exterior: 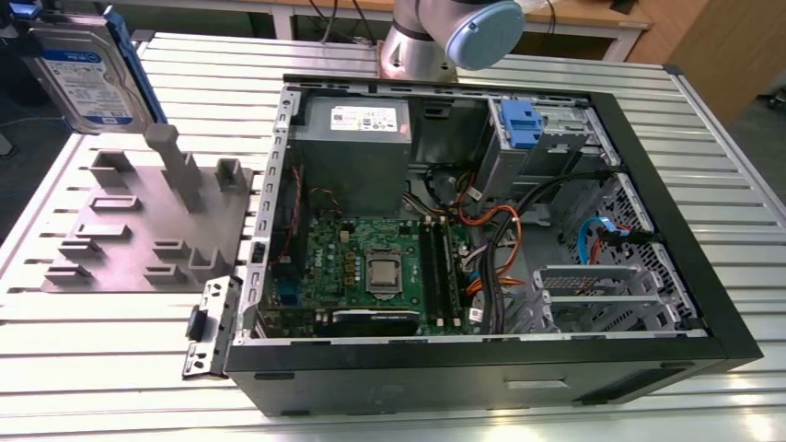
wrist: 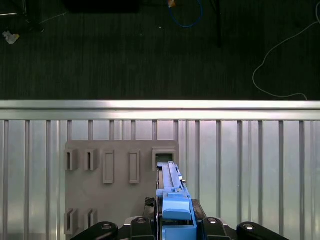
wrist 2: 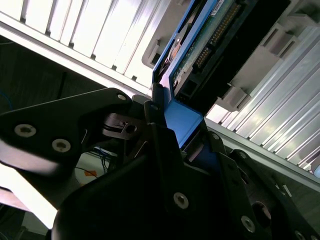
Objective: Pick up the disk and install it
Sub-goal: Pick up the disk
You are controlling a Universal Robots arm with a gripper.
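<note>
gripper (wrist: 176,224): closed on the disk; its black fingers (wrist 2: 161,150) press the blue bracket from two sides.
disk (exterior: 84,78): held upright in the air at the far upper part of the exterior view's left, with the label face turned to that camera.
blue bracket (wrist: 175,207): it goes around the edges of the disk, and its end sits between the fingers.
disk relative to gripper: it is grasped at the bracket end, and the silver body reaches away from the fingers toward the table.
fixture plate (exterior: 135,230): grey, flat on the table, with raised slots and posts.
disk relative to plate: in the first wrist view the disk is in line with a corner slot (wrist: 164,156); it is not possible to tell there if the lower edge touches it. in the exterior view the disk looks lifted above the plate.
computer case (exterior: 491,378): open, lying on its side, on the exterior view's right of the plate, well apart from the disk.
table (exterior: 110,368): slatted aluminium.
arm (exterior: 430,37): behind the case.
</note>
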